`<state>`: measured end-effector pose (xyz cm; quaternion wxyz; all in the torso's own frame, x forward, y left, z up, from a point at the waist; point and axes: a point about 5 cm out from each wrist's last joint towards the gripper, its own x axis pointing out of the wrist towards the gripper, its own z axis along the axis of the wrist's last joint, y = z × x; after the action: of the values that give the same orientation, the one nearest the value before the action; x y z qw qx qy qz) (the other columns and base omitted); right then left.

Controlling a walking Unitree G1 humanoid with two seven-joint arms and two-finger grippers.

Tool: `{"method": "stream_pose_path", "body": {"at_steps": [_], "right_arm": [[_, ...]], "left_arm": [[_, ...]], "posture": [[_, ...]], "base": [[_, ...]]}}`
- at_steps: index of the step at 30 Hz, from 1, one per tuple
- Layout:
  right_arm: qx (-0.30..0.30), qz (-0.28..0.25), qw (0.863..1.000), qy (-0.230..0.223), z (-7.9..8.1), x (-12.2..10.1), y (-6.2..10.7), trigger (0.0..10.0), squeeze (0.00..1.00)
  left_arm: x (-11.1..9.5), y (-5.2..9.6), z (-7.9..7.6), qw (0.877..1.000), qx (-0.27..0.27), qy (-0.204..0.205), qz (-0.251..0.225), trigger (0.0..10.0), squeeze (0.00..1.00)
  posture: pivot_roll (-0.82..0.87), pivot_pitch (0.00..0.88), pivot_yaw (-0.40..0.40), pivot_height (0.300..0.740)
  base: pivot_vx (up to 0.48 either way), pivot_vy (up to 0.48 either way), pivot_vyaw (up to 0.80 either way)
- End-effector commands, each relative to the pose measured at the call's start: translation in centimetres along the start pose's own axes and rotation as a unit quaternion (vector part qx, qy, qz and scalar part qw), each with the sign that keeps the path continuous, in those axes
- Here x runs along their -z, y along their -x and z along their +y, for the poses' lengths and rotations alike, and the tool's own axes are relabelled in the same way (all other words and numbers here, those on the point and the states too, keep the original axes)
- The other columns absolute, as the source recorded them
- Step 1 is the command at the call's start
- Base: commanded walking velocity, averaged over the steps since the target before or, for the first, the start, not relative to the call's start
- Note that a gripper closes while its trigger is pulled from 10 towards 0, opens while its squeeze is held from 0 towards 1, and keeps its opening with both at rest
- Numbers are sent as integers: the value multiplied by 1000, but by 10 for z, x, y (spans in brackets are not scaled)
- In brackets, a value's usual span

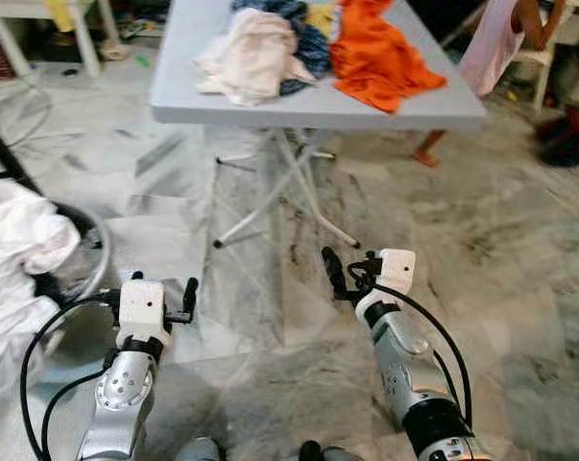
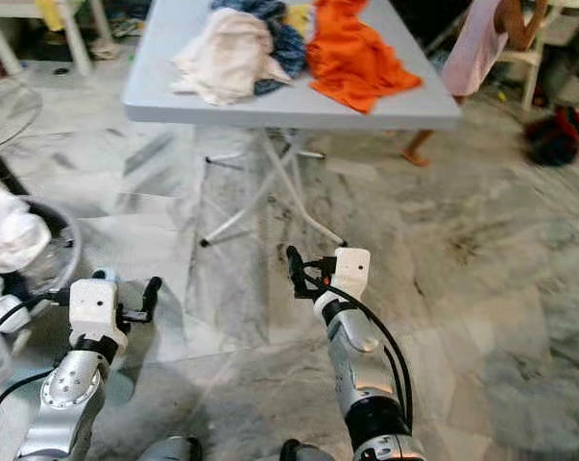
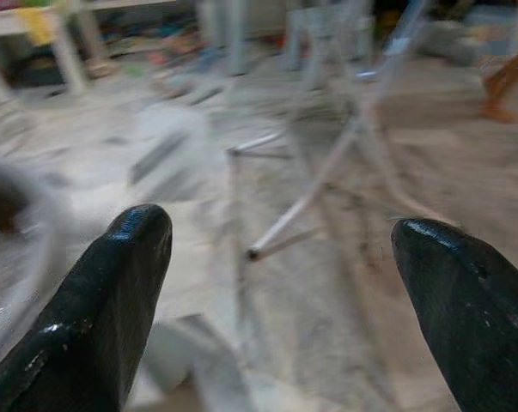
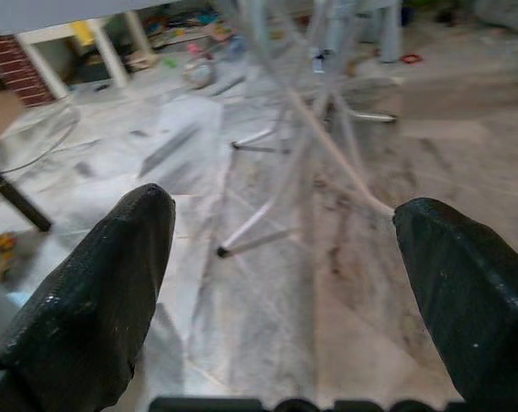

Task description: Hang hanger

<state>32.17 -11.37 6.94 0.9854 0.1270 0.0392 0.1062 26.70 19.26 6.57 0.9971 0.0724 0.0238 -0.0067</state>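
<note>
Both claws are spread wide and empty, the left gripper (image 3: 276, 283) and right gripper (image 4: 284, 283) held low over the floor (image 1: 481, 288), pointed at the table (image 1: 270, 101) legs. No hanger can be made out anywhere, so it's probably buried in the clothes (image 1: 318, 43) up top or the white laundry (image 1: 11, 259) on the left. Best bet: step closer, stop so the blur clears, and spot the hook before reaching.
</note>
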Motion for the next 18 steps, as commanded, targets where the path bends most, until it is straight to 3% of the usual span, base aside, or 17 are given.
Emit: {"method": "stream_pose_path", "body": {"at_steps": [1, 5, 13, 18], "right_arm": [[3, 2, 1000, 0, -3, 1, 1, 10000, 0], [-10, -4, 1000, 11, 1, 0, 0, 10000, 0], [-28, -7, 999, 26, 6, -1, 0, 10000, 0], [-28, -9, 999, 27, 4, -2, 0, 10000, 0]], "left_arm": [[-1, 2, 0, 1000, 2, 0, -5, 10000, 0], [-1, 2, 3, 1000, -8, 5, -6, 10000, 0], [-3, 1, -1, 1000, 2, 13, -10, 10000, 0], [-5, 0, -2, 1000, 7, 14, -15, 10000, 0]], "posture": [[291, 154, -120, 740], [287, 166, -119, 740], [276, 178, -119, 740], [271, 181, -116, 740]], "base": [[0, 0, -800], [0, 0, 0], [0, 0, 800], [274, 0, 800]]}}
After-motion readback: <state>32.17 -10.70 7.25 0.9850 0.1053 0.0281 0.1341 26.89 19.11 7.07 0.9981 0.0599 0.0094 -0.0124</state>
